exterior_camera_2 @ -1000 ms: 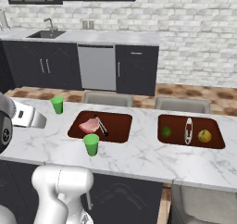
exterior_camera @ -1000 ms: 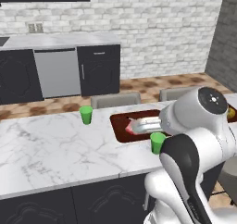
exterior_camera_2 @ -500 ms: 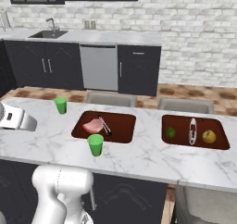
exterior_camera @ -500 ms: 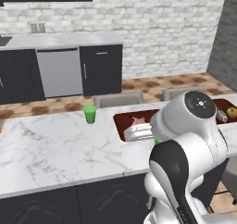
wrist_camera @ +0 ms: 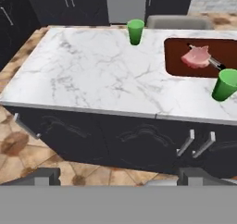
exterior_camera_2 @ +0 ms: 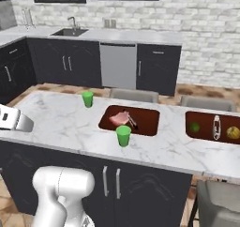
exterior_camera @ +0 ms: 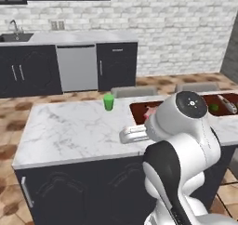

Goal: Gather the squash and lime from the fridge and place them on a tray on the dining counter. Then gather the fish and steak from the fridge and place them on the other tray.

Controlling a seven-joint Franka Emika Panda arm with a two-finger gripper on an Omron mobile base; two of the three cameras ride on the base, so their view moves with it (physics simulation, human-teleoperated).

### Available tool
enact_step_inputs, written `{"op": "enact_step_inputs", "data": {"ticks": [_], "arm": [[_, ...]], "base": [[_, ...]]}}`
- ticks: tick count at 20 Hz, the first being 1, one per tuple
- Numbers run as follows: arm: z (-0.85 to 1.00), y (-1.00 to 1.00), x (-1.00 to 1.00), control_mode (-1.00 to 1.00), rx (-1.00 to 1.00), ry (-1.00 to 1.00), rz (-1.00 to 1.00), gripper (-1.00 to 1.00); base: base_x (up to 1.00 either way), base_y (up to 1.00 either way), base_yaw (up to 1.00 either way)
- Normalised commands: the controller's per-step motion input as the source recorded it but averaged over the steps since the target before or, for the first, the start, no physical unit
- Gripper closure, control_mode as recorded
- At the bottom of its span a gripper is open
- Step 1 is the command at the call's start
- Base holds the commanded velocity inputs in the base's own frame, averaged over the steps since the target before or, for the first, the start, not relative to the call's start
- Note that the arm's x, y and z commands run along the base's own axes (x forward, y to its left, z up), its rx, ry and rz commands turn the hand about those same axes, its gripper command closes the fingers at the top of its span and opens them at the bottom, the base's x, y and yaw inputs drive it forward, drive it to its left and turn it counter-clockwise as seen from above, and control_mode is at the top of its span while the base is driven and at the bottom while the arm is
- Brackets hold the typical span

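Note:
The steak lies on a dark red tray on the dining counter, beside a thin dark utensil. A second tray to the right holds the lime, a slim silvery utensil and the yellow squash. My gripper hangs in front of the counter's left end, off its near edge, open with nothing between its fingertips. In the hand view the steak is far to the upper right. The fridge is out of view.
Two green cups stand on the counter, one at the back and one at the near edge by the steak's tray. Grey chair backs line the far side. Behind, dark cabinets carry a sink and dishwasher.
Both base views have shifted, with the counter, cups and trays now further right, so the camera moved. The gripper stays open and empty. Nothing on the trays moved.

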Motion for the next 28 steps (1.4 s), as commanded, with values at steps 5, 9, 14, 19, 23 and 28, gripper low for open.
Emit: {"op": "enact_step_inputs", "data": {"ticks": [5,9,14,19,23,28], "arm": [[0.00,0.00,0.00,1.00,0.00,0.00,0.00,-1.00],[0.00,0.00,0.00,1.00,0.00,0.00,0.00,-1.00],[0.00,0.00,0.00,1.00,0.00,0.00,0.00,-1.00],[0.00,0.00,0.00,1.00,0.00,0.00,0.00,-1.00],[0.00,0.00,0.00,1.00,0.00,0.00,0.00,-1.00],[0.00,0.00,0.00,1.00,0.00,0.00,0.00,-1.00]], "base": [[-0.37,0.19,0.28],[0.00,0.36,0.44],[0.00,0.30,0.48],[0.13,0.48,0.47],[0.19,0.46,0.48],[0.20,0.42,0.48]]}}
